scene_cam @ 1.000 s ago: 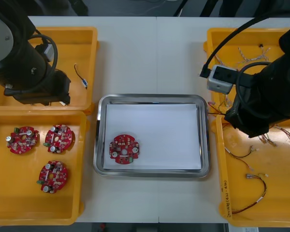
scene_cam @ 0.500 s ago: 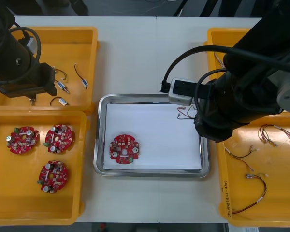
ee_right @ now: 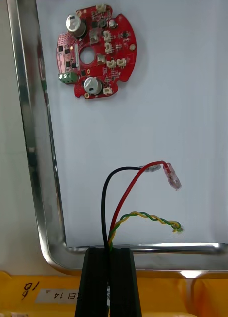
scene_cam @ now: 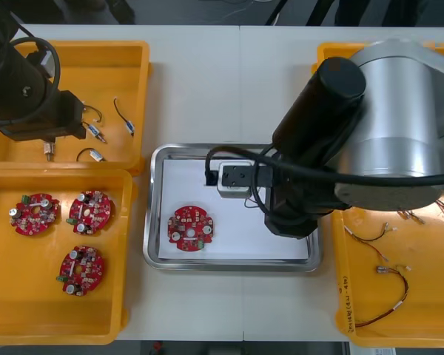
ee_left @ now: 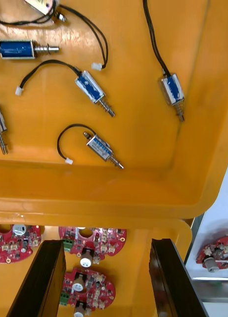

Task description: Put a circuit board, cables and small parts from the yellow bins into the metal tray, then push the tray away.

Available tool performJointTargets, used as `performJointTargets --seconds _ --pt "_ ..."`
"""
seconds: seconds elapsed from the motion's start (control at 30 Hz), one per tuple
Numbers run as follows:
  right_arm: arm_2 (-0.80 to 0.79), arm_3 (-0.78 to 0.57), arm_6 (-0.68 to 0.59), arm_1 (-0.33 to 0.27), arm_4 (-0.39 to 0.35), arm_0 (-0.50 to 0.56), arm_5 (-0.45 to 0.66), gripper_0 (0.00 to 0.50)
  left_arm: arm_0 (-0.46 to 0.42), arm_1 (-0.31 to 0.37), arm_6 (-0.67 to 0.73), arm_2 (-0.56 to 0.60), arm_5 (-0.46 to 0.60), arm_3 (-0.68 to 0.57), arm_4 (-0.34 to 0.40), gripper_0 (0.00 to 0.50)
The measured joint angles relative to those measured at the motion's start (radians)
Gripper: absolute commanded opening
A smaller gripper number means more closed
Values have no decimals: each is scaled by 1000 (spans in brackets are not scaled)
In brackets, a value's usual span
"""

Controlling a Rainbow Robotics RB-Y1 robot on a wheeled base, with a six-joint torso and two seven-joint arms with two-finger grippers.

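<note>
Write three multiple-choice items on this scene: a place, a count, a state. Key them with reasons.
1. The right gripper is above: A. the far right bin; B. the metal tray; C. bare table.
2. Circuit boards in the near left bin: A. one; B. two; C. three.
3. The left gripper has its jaws: A. open; B. shut on a cable; C. shut on a circuit board.
Key: 1 B: the tray's white inside lies beyond its jaws, shut on a cable bundle. 2 C: three red boards lie there. 3 A: the jaws stand apart, gripping nothing.
</note>
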Motion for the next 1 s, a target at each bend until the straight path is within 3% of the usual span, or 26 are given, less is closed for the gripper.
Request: performJointTargets --seconds 0.4,1.0 --pt "81 98 33 88 86 -10 23 0 0 -5 0 0 -53 65 -57 500" --pt "181 191 33 147 219 14 21 0 -23 -64 0 -53 -150 200 -127 500"
